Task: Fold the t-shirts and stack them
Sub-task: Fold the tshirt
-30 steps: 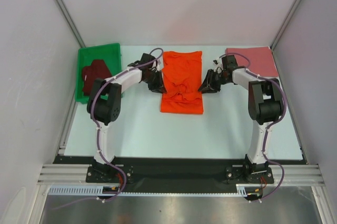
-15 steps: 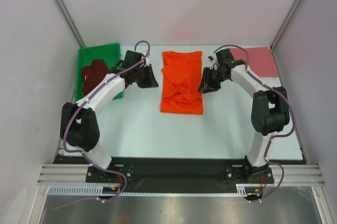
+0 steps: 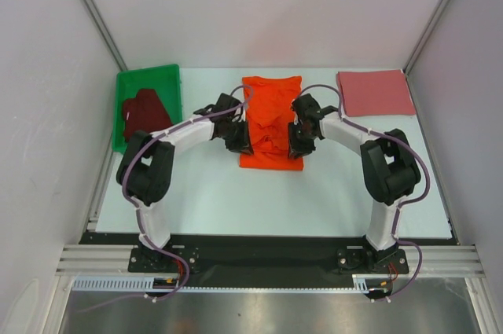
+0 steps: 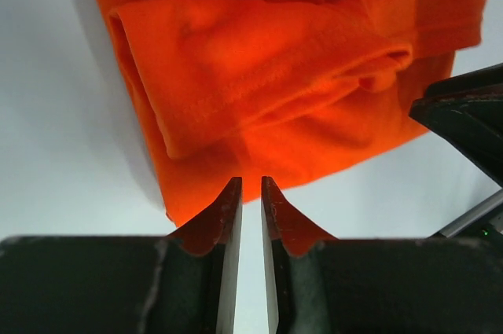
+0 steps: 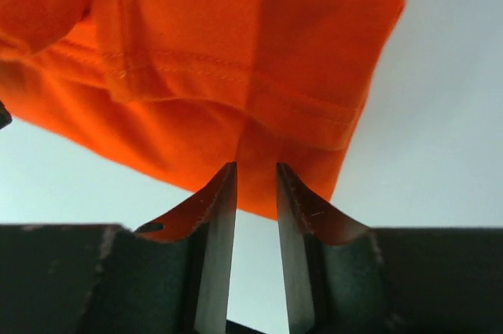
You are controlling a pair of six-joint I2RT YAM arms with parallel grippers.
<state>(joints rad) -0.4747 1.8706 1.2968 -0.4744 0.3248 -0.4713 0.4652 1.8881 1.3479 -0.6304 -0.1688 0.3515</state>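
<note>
At surface [image 3: 212, 192] centre, orange t-shirt [image 3: 271, 106] lies rumpled. Left hand [image 4: 251, 185] at its 8 o'clock edge, right hand [image 5: 256, 167] at 4 o'clock. Both hands' fingers narrowly apart, tips at cloth edge.

On the surface [image 3: 275, 200], the middle t-shirt [image 3: 271, 114] lies at the centre of the far half, its length running front to back. The left gripper [image 4: 251, 185] sits at its left edge near the front corner. The right gripper [image 5: 256, 167] sits opposite, at its right edge. A bin [image 3: 149, 76] stands at the far left, with a second t-shirt [image 3: 144, 110] inside it. A third t-shirt [image 3: 375, 92] lies in the far right corner, well apart from the others.
</note>
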